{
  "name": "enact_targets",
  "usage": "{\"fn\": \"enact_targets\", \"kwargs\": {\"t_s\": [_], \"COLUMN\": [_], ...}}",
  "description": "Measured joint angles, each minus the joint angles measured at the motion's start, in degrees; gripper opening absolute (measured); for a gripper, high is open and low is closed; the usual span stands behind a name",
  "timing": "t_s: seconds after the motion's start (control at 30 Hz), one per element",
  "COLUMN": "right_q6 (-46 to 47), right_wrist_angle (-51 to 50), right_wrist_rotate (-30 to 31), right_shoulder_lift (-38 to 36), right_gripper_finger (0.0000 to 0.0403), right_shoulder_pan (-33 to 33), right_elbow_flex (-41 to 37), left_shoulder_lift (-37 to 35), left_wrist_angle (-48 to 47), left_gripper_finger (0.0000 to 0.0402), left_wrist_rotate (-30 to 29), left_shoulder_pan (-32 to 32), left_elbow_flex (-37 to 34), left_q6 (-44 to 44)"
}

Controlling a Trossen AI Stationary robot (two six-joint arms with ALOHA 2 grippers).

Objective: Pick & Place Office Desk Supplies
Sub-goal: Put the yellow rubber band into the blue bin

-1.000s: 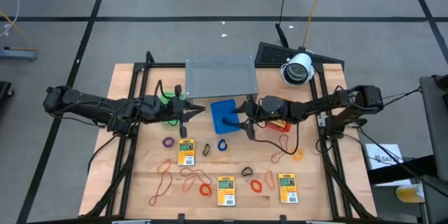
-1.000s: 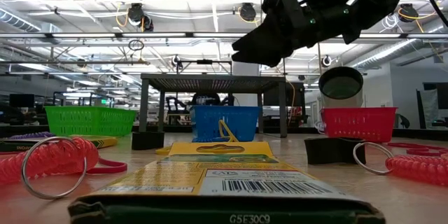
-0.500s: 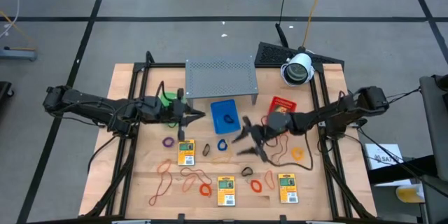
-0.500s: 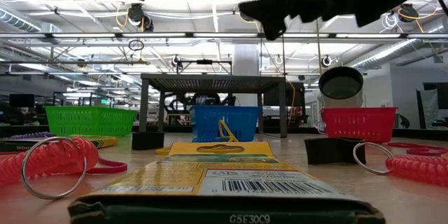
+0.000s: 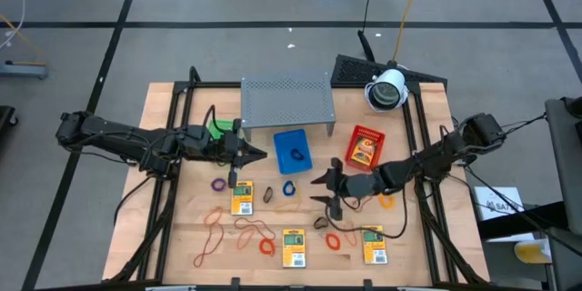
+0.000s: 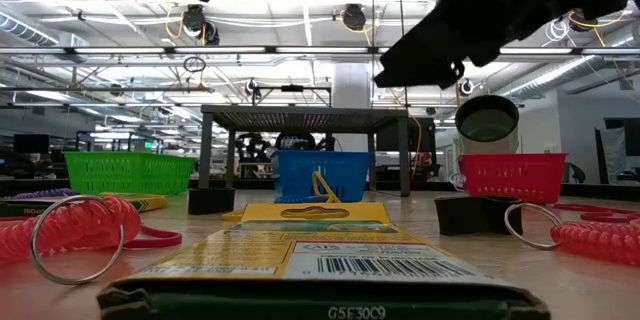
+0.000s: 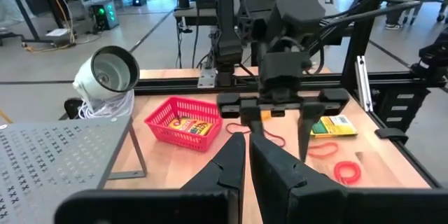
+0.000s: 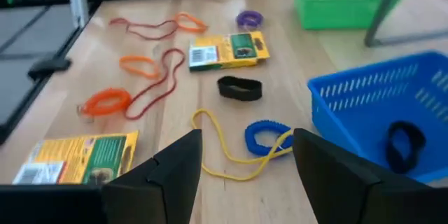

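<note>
While stretched level over the table from the left, left gripper (image 5: 255, 153) pinched shut on nothing, beside green tray (image 5: 215, 130). Below it: purple ring (image 5: 218, 184), yellow card packet (image 5: 241, 197), thin orange bands (image 5: 215, 227). Farther right: blue coil ring (image 5: 289, 187) and yellow cord (image 8: 231, 155) just ahead of right gripper (image 5: 327, 191), fingers partly open, empty, hovering mid-table.

Wooden table (image 5: 182, 236): yellow packets (image 5: 241, 198), rubber bands (image 5: 211, 227), coloured rings (image 5: 218, 184), three trays (image 5: 293, 150), perforated shelf (image 5: 286, 98).
</note>
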Motion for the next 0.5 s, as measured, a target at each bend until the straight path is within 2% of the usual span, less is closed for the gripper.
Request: {"fn": "enact_targets", "kwargs": {"t_s": [0.13,0.3,0.5], "right_q6": [4.1,7.8,12.5], "right_wrist_angle": [1.9,11.3,17.8], "right_wrist_rotate": [-0.8,-7.4,-6.7], "right_shoulder_lift": [2.3,8.5,14.5], "right_gripper_finger": [0.0212,0.0212,0.0212], "right_shoulder_pan": [-0.9,-1.7,-1.7], "right_elbow_flex": [0.0,0.0,0.0], "left_shoulder_lift": [0.0,0.0,0.0], "left_wrist_angle": [0.0,0.0,0.0], "left_gripper_finger": [0.0033,0.0033,0.0033], "left_wrist_rotate": [0.0,-0.4,-0.4], "left_shoulder_pan": [0.0,0.0,0.0], "left_elbow_flex": [0.0,0.0,0.0], "left_q6": [-0.9,-1.0,-1.0]}}
